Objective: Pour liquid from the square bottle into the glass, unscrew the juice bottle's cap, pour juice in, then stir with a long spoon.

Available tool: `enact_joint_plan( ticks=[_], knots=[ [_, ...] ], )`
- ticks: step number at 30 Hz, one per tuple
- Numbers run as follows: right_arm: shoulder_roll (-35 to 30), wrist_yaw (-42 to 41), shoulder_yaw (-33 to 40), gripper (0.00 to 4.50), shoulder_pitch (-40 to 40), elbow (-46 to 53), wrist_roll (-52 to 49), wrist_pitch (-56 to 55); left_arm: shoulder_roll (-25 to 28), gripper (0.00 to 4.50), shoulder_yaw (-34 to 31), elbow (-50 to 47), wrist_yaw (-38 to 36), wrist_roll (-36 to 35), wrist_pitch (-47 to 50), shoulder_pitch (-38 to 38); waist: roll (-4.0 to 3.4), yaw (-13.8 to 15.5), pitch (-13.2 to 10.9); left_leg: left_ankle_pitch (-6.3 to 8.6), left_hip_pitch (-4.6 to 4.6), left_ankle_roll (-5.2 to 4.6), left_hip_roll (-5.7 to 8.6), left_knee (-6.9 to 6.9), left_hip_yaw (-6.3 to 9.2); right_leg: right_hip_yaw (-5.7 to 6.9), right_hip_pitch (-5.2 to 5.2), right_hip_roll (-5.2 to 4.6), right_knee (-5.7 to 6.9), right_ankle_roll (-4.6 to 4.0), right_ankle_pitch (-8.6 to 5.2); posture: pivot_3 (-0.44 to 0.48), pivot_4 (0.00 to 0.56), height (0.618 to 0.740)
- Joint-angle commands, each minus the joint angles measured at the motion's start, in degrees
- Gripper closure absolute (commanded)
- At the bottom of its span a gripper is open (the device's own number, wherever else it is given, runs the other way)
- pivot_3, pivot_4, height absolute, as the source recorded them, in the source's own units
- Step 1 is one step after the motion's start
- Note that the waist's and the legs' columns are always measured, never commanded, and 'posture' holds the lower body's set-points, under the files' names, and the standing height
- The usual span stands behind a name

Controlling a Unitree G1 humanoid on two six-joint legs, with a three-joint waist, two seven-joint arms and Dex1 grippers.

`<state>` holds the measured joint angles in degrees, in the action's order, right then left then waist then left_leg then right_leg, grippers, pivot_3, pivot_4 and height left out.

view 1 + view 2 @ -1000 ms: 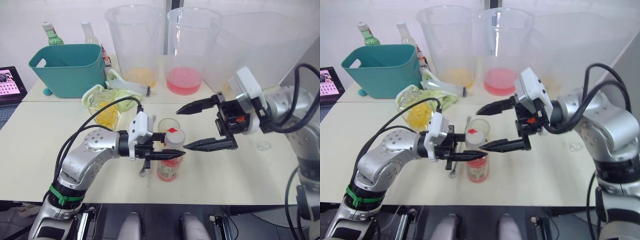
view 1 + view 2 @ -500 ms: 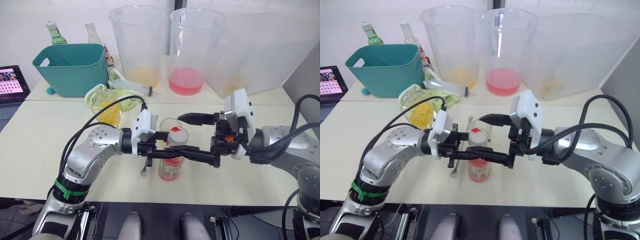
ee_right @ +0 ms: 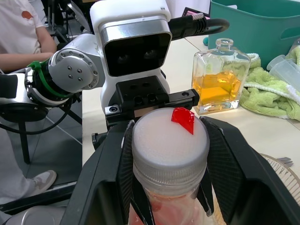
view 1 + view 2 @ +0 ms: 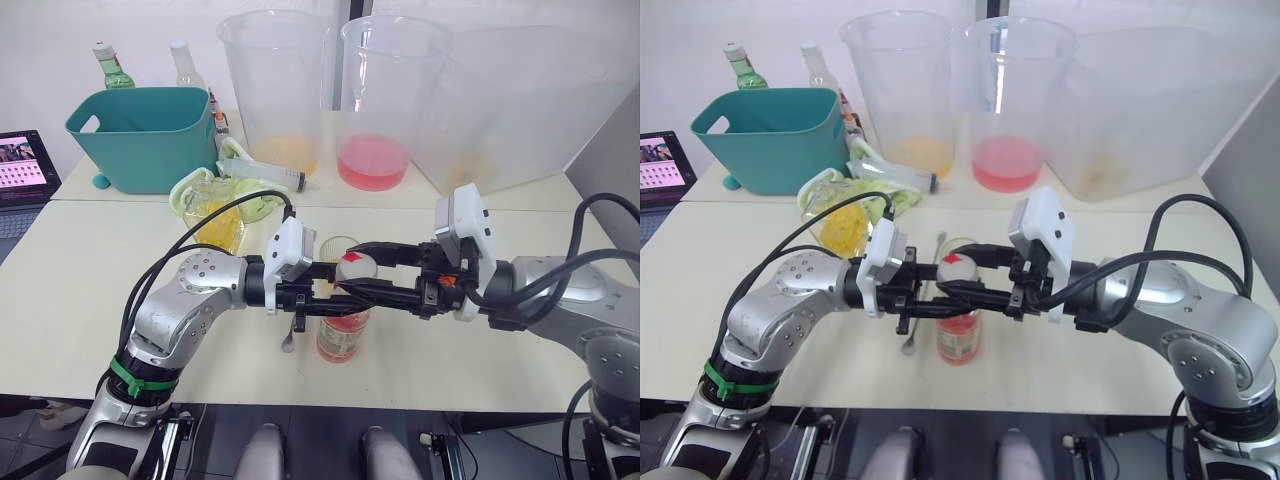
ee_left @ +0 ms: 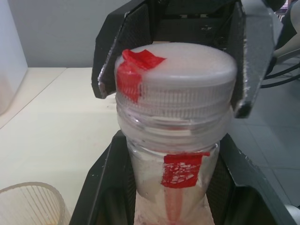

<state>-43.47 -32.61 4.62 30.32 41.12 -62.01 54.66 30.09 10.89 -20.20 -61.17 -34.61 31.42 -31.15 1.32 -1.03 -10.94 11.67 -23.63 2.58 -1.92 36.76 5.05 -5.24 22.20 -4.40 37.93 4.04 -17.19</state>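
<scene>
The juice bottle [image 4: 342, 338] stands upright near the table's front edge, with pinkish-red juice in its lower part. My left gripper [image 4: 335, 299] is shut on the bottle just below its neck [image 5: 173, 183]. From the right, my right gripper [image 4: 352, 272] is shut on the white cap [image 3: 169, 138], one finger pressed to each side. Right behind the bottle stands the glass [image 4: 338, 246], partly hidden. Further back on the left sits the square bottle [image 3: 220, 79] with yellow liquid [image 4: 214, 228]. The long spoon [image 4: 908, 342] lies on the table beneath my left gripper.
A teal basin [image 4: 145, 135] sits at the back left, with two bottles [image 4: 108, 68] behind it. Beside it lie a green cloth and a syringe [image 4: 258, 179]. Two tall clear buckets [image 4: 272, 90] and a large clear tub [image 4: 520, 110] line the back. A seated person [image 3: 18, 33] is beyond my left arm.
My right gripper, wide open to the right a second ago, has come in from the right and shut on the cap. The left gripper keeps its hold on the bottle.
</scene>
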Motion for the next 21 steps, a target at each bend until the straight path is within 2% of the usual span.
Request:
enact_joint_plan(
  ticks=[1, 5, 8, 13, 17, 19, 21],
  knots=[
    [-1.1, -7.5, -2.3, 2.81, 1.4, 0.0, 2.2, -4.0, 0.5, 2.97, 1.0, -0.2, 0.8, 0.5, 2.0, 0.7, 0.00, 0.0, 0.0, 0.00, 0.00, 0.00, 0.00, 0.00, 0.00, 0.00, 0.00, 0.00, 0.00, 0.00, 0.00, 0.000, 0.150, 0.733],
    [-3.9, -26.3, -11.0, 2.81, 4.4, -8.1, 13.5, -14.1, 0.7, 2.97, 0.6, -0.9, 1.5, -0.1, 3.1, 0.9, 0.00, -0.1, 0.0, 0.00, 0.02, 0.00, -0.01, 0.00, -0.03, 0.00, -0.01, 0.00, -0.08, 0.01, -0.01, 0.000, 0.150, 0.733],
    [-2.9, -37.9, -16.3, 2.81, 10.6, -17.6, 20.6, -22.0, 1.5, 2.97, 0.4, -2.6, 1.3, -1.0, 4.3, 1.1, 0.00, -0.2, 0.0, 0.00, 0.07, 0.00, -0.03, 0.00, -0.03, 0.01, -0.05, 0.02, -0.11, 0.01, -0.01, 0.000, 0.150, 0.733],
    [0.2, -50.7, -20.4, 2.81, 20.9, -30.2, 25.4, -27.5, 2.1, 2.97, -0.1, -4.0, 2.3, -1.3, 5.4, 1.4, 0.00, -0.8, 0.0, 0.00, 0.14, 0.00, -0.04, -0.02, -0.03, 0.01, -0.06, 0.03, 0.00, 0.00, 0.00, 0.000, 0.150, 0.733],
    [1.9, -57.7, -21.3, 2.81, 25.1, -34.4, 25.5, -26.9, 2.4, 2.97, -0.5, -5.0, 2.6, -1.7, 6.1, 1.9, 0.00, -1.0, 0.0, 0.00, 0.12, 0.00, -0.03, -0.02, -0.01, 0.03, -0.05, 0.01, 0.04, 0.00, 0.00, 0.000, 0.150, 0.733],
    [2.1, -59.4, -20.7, 1.80, 26.7, -35.3, 24.6, -24.8, 2.4, 2.97, -0.6, -5.2, 2.8, -1.9, 6.3, 2.2, -0.01, -1.1, 0.0, 0.00, 0.10, 0.00, -0.02, -0.02, 0.00, 0.03, -0.03, 0.00, 0.06, 0.00, 0.00, 0.000, 0.150, 0.733],
    [2.0, -59.7, -19.5, 1.15, 27.6, -35.2, 23.6, -23.0, 2.5, 2.97, -0.6, -5.4, 2.9, -2.1, 6.3, 2.4, -0.01, -1.2, 0.0, 0.00, 0.10, 0.00, -0.03, -0.02, 0.01, 0.04, -0.02, 0.00, 0.07, -0.01, 0.00, 0.000, 0.150, 0.733]
  ],
)
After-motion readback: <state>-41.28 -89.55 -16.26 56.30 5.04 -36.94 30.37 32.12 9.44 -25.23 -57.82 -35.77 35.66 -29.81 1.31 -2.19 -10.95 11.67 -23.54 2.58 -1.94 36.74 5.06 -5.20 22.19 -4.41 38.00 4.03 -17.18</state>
